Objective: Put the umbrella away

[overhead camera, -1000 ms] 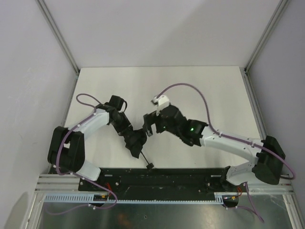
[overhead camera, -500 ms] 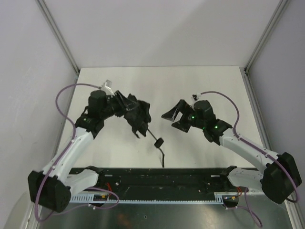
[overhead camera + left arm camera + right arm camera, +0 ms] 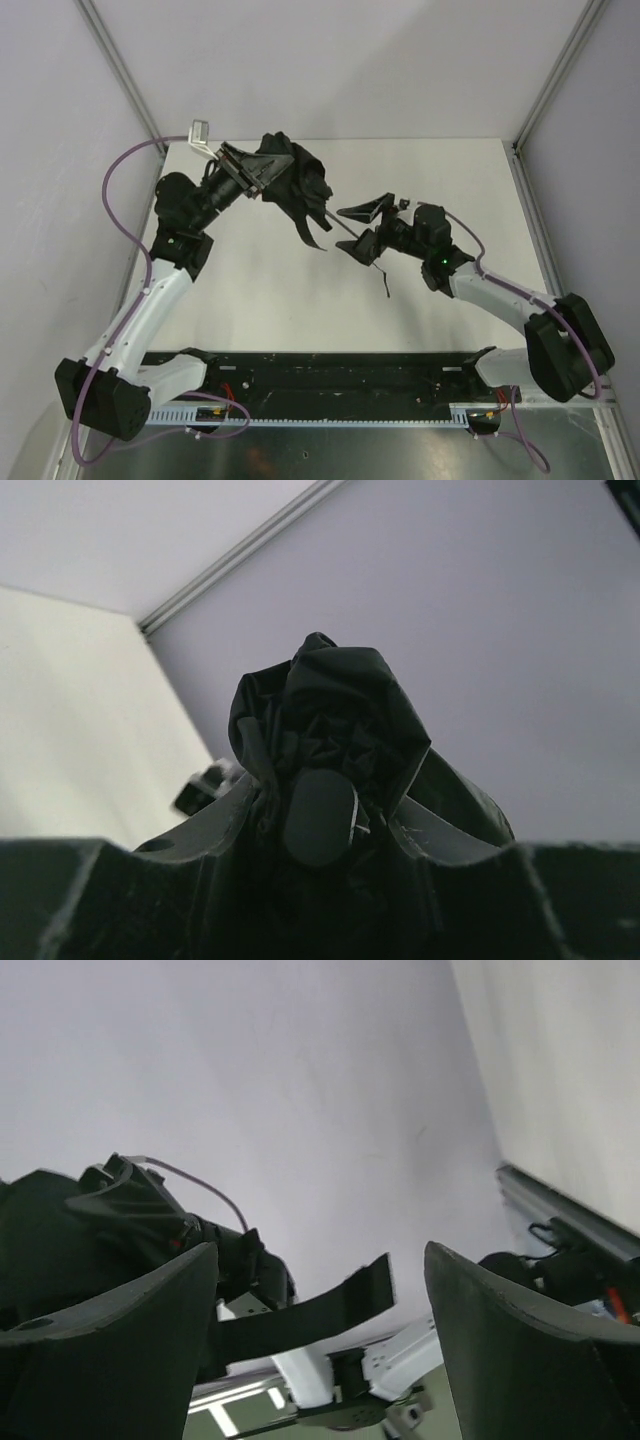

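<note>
The black folding umbrella (image 3: 292,180) is held in the air over the table's back left. My left gripper (image 3: 255,172) is shut on its bunched fabric. In the left wrist view the fabric (image 3: 325,720) fills the gap between the fingers around an oval cap (image 3: 320,815). A thin shaft (image 3: 335,220) runs down and right to my right gripper (image 3: 362,227), which is open. The closure tab (image 3: 313,240) hangs free and shows between the open fingers in the right wrist view (image 3: 310,1315). The thin wrist cord (image 3: 386,280) dangles below the right gripper.
The white table top (image 3: 450,190) has grey walls behind and at both sides, with metal corner posts (image 3: 120,70). A black rail (image 3: 330,375) with the arm bases runs along the near edge.
My left arm has lifted the umbrella higher and toward the back wall. The handle end and cord rose off the table. The right gripper moved a little up toward the umbrella's lower end, still open.
</note>
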Robot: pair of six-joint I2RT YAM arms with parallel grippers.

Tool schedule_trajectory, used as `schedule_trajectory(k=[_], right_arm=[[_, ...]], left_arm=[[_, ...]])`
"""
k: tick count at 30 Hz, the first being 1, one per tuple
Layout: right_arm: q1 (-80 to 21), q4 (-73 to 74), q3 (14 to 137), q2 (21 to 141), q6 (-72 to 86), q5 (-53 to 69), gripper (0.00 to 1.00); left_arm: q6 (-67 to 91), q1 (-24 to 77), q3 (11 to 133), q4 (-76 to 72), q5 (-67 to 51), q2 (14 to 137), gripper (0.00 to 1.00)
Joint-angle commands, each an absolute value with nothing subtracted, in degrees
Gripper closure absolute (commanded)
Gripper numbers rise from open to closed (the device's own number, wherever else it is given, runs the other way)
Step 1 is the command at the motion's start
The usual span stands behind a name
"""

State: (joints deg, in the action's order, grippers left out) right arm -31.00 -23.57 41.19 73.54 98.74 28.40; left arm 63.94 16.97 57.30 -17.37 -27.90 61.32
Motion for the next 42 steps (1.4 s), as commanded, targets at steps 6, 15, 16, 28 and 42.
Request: schedule_trajectory(k=[6, 15, 16, 28, 42], right_arm=[[-39.2, -51.8, 37.5, 81.6, 126.1, 30.4, 0.23], [-41.0, -51.7, 35.4, 79.0, 128.2, 27.1, 0.30], [-40.9, -51.0, 34.9, 78.1, 128.1, 26.6, 0.31], [-41.3, -52.5, 34.1, 77.5, 130.2, 24.2, 0.44], [-42.8, -58.9, 34.2, 80.5, 132.6, 21.3, 0.55]], left_arm=[[72.1, 16.5, 63.2, -32.7, -29.1, 63.8, 1.00], [73.0, 16.5, 63.6, -34.4, -29.8, 65.2, 1.00], [73.1, 16.5, 63.6, -34.5, -29.7, 65.3, 1.00], [74.7, 16.4, 63.1, -35.8, -29.6, 65.9, 1.00], [75.5, 16.5, 62.4, -36.4, -30.0, 65.4, 1.00]])
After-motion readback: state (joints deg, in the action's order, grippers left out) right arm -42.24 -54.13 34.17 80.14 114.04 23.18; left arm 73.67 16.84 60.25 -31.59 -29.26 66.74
